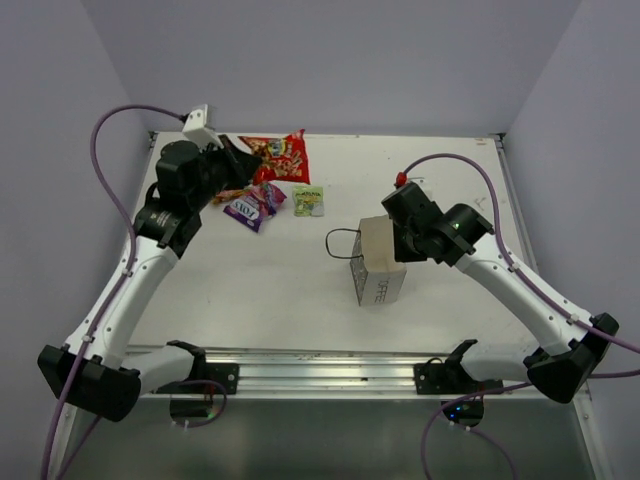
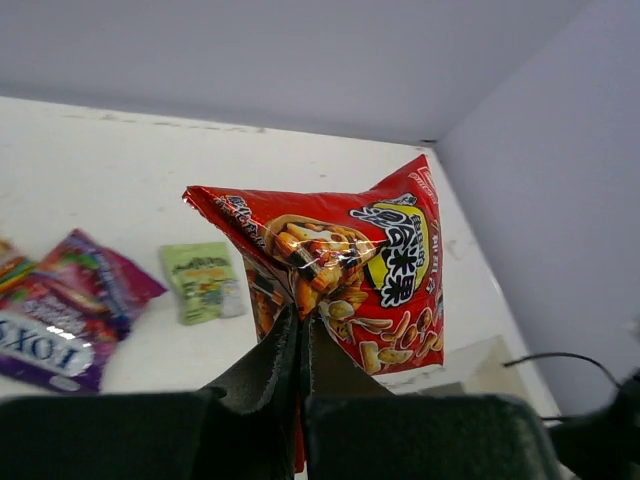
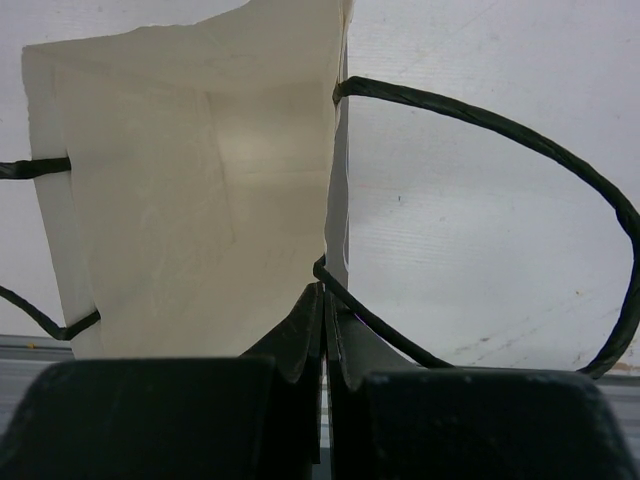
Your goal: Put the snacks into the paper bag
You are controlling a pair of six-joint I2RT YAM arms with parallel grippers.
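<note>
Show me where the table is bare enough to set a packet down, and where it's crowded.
Bare: the wide patch of table between the left arm, the bag and the purple packet; also the far right corner beyond the right arm. Crowded: far left, where purple, the green packet and the red packet in the left gripper cluster.

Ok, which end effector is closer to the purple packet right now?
Left. The left end effector holds the red packet just beyond the purple packet; the right end effector is farther off, clamped on the paper bag.
</note>
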